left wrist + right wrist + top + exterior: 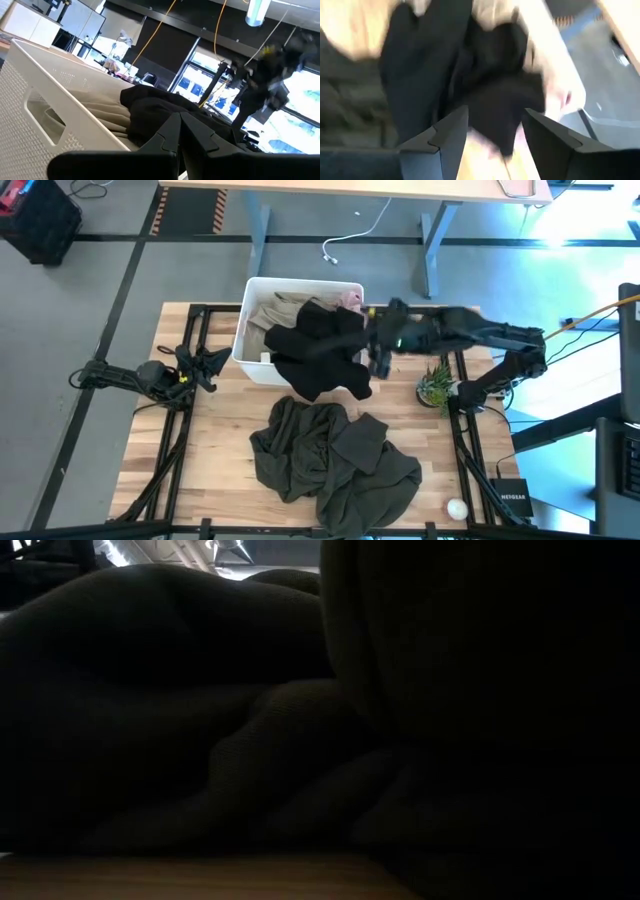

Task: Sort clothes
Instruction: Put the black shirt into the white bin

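Black garment (318, 350) overhangs bin (250, 310) rim | right jaws spread beside it | left jaws pressed together

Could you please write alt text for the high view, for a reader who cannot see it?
The right claw hovers open by a black garment draped over the white bin. A dark olive garment lies heaped on the wooden table; the left claw waits left of the bin.

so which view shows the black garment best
The high view: the black garment lies whole, draped over the white bin's front rim onto the table. The left wrist view shows its edge in the bin, the right wrist view a blurred close-up, the low view none.
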Controlling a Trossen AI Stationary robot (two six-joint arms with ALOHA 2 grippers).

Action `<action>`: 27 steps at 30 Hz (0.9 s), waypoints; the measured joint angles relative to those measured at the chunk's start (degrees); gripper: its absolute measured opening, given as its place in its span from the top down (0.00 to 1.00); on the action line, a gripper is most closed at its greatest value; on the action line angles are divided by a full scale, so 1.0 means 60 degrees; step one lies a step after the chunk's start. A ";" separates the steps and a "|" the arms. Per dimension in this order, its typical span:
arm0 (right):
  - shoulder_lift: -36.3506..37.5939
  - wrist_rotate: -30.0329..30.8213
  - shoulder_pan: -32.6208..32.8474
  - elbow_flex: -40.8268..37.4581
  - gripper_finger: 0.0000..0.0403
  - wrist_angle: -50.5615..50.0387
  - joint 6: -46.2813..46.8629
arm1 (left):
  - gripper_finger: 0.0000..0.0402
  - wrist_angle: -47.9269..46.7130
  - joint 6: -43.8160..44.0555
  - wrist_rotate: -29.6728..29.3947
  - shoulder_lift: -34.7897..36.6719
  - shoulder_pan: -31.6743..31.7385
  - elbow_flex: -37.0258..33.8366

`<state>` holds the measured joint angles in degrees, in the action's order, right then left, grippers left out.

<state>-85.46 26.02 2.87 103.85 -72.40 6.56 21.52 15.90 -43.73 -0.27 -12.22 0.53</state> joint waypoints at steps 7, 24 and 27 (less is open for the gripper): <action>0.0350 0.1763 0.1756 -0.3293 0.49 -0.0276 0.1578 | 0.99 -0.0001 -0.0003 0.0001 0.0000 -0.0002 0.0001; 0.0328 0.3417 0.3299 -0.9259 0.49 0.9268 0.2217 | 0.99 0.0025 -0.0173 -0.0003 -0.0004 -0.0002 0.0001; 0.0312 0.3379 0.2981 -0.9348 0.49 1.0259 0.1842 | 0.99 0.0024 -0.0221 -0.0006 -0.0004 -0.0001 -0.0001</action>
<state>-83.59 46.30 20.76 47.77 -10.85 17.61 21.66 14.57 -43.77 -0.30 -12.22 0.53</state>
